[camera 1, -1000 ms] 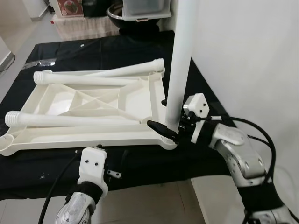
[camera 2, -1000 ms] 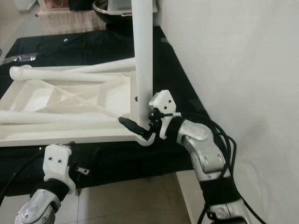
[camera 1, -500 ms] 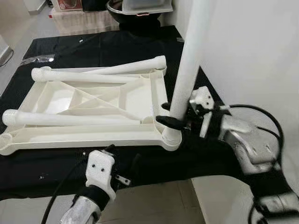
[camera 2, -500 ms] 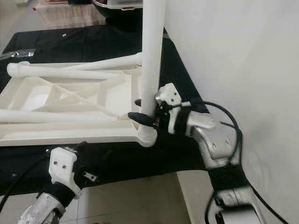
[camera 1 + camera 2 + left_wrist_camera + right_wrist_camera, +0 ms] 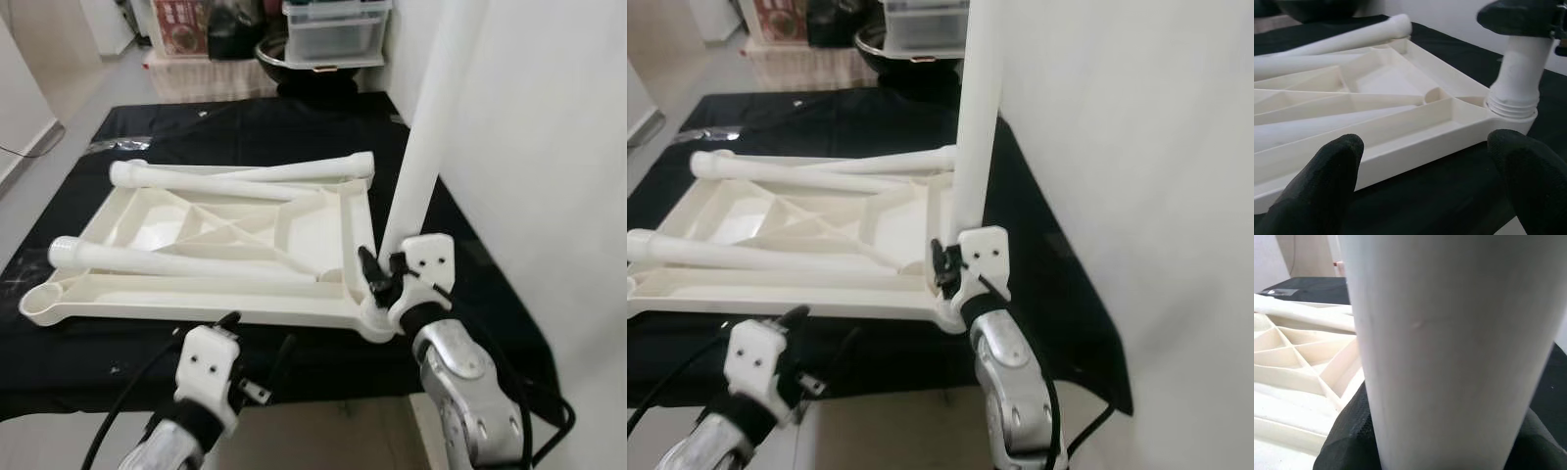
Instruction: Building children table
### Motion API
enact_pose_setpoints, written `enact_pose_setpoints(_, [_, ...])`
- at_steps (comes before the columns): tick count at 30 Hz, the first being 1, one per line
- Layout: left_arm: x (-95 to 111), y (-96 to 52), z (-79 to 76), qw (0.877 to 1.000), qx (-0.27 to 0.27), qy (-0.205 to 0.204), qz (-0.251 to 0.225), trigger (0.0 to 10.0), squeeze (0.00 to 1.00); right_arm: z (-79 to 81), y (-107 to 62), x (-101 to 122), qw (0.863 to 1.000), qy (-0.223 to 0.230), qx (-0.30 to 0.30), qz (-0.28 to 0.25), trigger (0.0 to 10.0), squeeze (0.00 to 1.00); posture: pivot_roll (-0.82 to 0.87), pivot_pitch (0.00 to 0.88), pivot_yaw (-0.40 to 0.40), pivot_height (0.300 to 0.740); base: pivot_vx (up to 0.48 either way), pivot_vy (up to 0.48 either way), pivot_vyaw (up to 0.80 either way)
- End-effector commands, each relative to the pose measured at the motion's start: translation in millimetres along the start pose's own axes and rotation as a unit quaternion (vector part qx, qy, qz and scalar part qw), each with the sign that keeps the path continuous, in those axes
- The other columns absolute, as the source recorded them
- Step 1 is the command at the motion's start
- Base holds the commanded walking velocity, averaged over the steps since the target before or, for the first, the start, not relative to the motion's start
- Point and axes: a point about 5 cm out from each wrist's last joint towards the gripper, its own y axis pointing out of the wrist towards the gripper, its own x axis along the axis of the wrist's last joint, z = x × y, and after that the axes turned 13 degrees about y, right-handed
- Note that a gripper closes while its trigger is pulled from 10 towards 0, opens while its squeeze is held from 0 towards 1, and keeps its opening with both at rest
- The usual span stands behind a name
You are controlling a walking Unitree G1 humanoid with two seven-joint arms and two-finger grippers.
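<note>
Black fingers of the right end effector point(image 5: 377, 277) clamp the base of the upright white plastic table leg point(image 5: 423, 162), just above the threaded socket at the near right corner of the upside-down white ribbed plastic tabletop point(image 5: 211, 257). The leg stands vertical in that corner socket. The tabletop lies flat on the black-cloth-covered worktop point(image 5: 294, 117), with three more loose white tube legs point(image 5: 186, 262) lying across it. The left end effector point(image 5: 1425, 181) hovers off the tabletop's near edge, fingers spread wide and gripping nothing. Beyond the worktop sit a clear plastic storage box point(image 5: 336, 27) and a dark round bowl point(image 5: 294, 61).
</note>
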Motion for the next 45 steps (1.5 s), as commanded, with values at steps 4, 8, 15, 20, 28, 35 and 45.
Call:
enact_pose_setpoints(4, [-8.1,4.0,-1.9,1.000,-0.022,-0.002,0.007,10.0,0.00,6.5,17.7,-2.7,0.997,0.050,0.041,0.032,10.0,1.00,-0.04,0.138,0.011,0.740,0.000,0.000,0.00])
enact_pose_setpoints(8, [-10.3,5.3,-2.6,1.000,-0.027,-0.009,0.007,10.0,0.00,16.6,21.5,21.6,0.981,0.080,0.177,0.006,10.0,1.00,-0.04,0.140,0.009,0.740,0.000,0.000,0.00])
enact_pose_setpoints(15, [-10.9,5.6,-6.1,0.999,-0.042,-0.018,0.000,10.0,0.00,-1.5,21.6,54.2,0.944,-0.002,0.329,-0.004,10.0,0.00,-0.03,0.144,0.003,0.740,0.000,0.000,0.00])
enact_pose_setpoints(20, [-10.0,6.9,-9.3,0.998,-0.051,-0.021,-0.007,10.0,0.00,-19.5,22.9,59.5,0.919,-0.037,0.391,0.028,10.0,0.00,-0.03,0.146,-0.007,0.740,0.000,0.000,0.00])
enact_pose_setpoints(28, [-10.1,8.6,-12.3,0.998,-0.055,-0.024,-0.012,10.0,0.00,-35.3,33.9,69.4,0.902,-0.032,0.428,0.049,0.0,0.00,-0.03,0.140,-0.008,0.740,0.000,0.000,0.00])
enact_pose_setpoints(35, [-6.2,11.3,-15.4,0.997,-0.058,-0.048,-0.034,10.0,0.00,-44.8,29.4,50.9,0.880,-0.036,0.462,0.102,0.0,0.00,-0.05,0.135,-0.018,0.740,0.000,0.000,0.00])
enact_pose_setpoints(45, [8.9,2.2,-16.2,0.994,-0.074,-0.045,-0.069,10.0,0.00,-52.9,33.2,-5.7,0.969,-0.024,0.207,0.136,0.0,0.00,-0.05,0.133,-0.030,0.740,0.000,0.000,0.00])
